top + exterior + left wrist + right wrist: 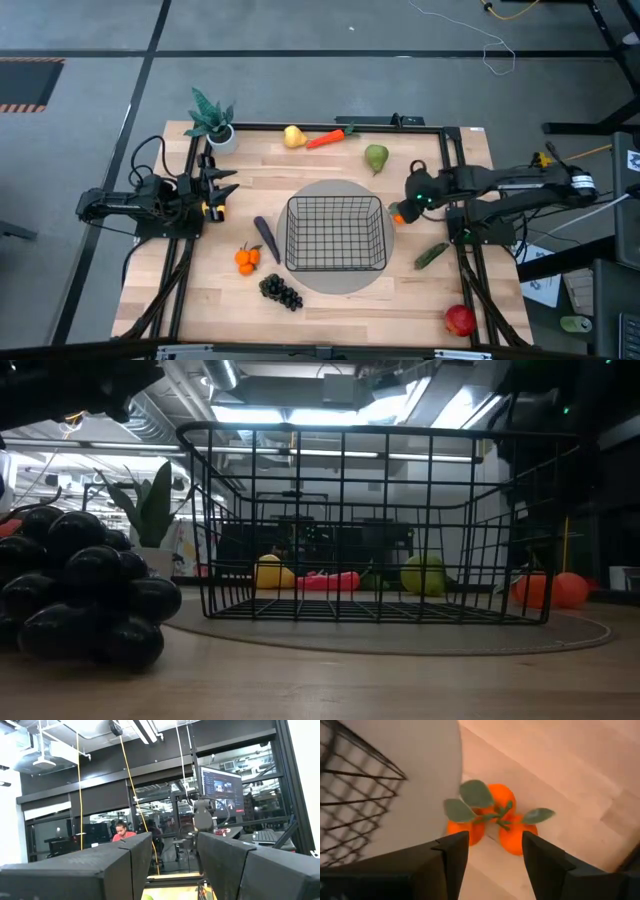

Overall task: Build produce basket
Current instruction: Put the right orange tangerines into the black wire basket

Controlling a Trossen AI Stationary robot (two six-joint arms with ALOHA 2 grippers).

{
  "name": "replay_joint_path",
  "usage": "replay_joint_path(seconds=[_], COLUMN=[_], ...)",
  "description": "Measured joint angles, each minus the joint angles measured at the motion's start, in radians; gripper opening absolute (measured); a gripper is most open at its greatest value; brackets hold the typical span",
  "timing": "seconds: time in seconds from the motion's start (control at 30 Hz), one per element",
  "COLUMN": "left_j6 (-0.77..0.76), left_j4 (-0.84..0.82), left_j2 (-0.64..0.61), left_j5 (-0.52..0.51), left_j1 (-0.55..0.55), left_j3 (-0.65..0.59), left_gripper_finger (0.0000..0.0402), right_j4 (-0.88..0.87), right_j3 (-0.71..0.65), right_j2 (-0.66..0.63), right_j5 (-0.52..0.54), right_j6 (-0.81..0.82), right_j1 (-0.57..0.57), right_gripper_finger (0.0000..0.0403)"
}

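The black wire basket [335, 233] stands empty on a round grey mat [337, 282] at the table's middle. My right gripper [492, 852] hangs open, pointing down over a cluster of leafy oranges [495, 815] that lies on the wood beside the mat's right edge [399, 215]; its fingers are clear of them. At the table's left edge my left gripper [175, 865] is open and points up into the room. Other produce lies on the table: yellow pear [293, 136], carrot [326, 139], green pear [376, 158], cucumber [431, 255], apple [459, 320], grapes [281, 291], eggplant [266, 238], a second orange cluster [247, 258].
A potted plant [212, 120] stands at the far left corner. A black frame [440, 128] runs along the table's far and side edges. In the low view the grapes [80, 595] fill the near left. A person [120, 831] sits in the room beyond the table.
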Motion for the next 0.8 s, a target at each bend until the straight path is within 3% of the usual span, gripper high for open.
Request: replay_joint_path(seconds=[0.6,0.8], left_j6=[0.000,0.000], left_j4=[0.000,0.000], left_j2=[0.000,0.000], left_j5=[0.000,0.000], left_j1=[0.000,0.000], left_j3=[0.000,0.000], left_gripper_finger=[0.0151,0.0151], right_j4=[0.192,0.196], right_j3=[-0.095,-0.110], right_j2=[0.195,0.211], right_j5=[0.095,0.124], right_j6=[0.074,0.073], right_j1=[0.000,0.000], right_gripper_finger=[0.0171,0.0113])
